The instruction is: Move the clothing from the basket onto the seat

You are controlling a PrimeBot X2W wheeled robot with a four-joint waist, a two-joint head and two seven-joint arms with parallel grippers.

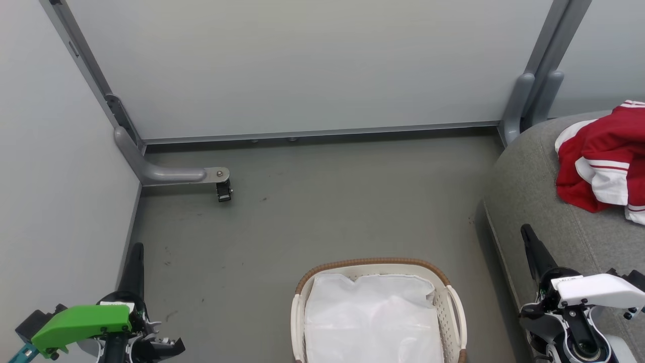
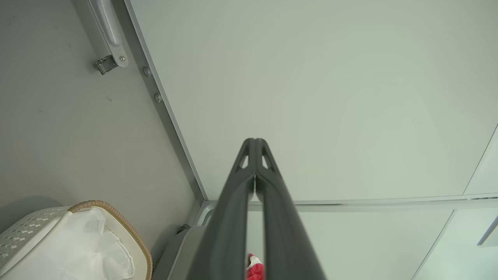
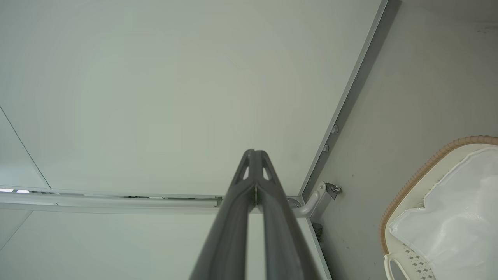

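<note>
Left end effector [image 2: 255, 144] and right end effector [image 3: 255, 153] both have fingers pressed together, gripping nothing. Red-and-white clothing [image 1: 602, 161] lies on the grey seat [image 1: 534, 191]; the basket [image 1: 373, 262] beside it holds a white sheet [image 1: 373, 317].

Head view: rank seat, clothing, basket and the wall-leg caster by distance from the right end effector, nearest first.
1. seat: right side, directly beside the right end effector.
2. clothing, on the seat toward the upper right, and basket, on the floor at lower centre: too close to call.
3. caster: far left, by the wall.
</note>
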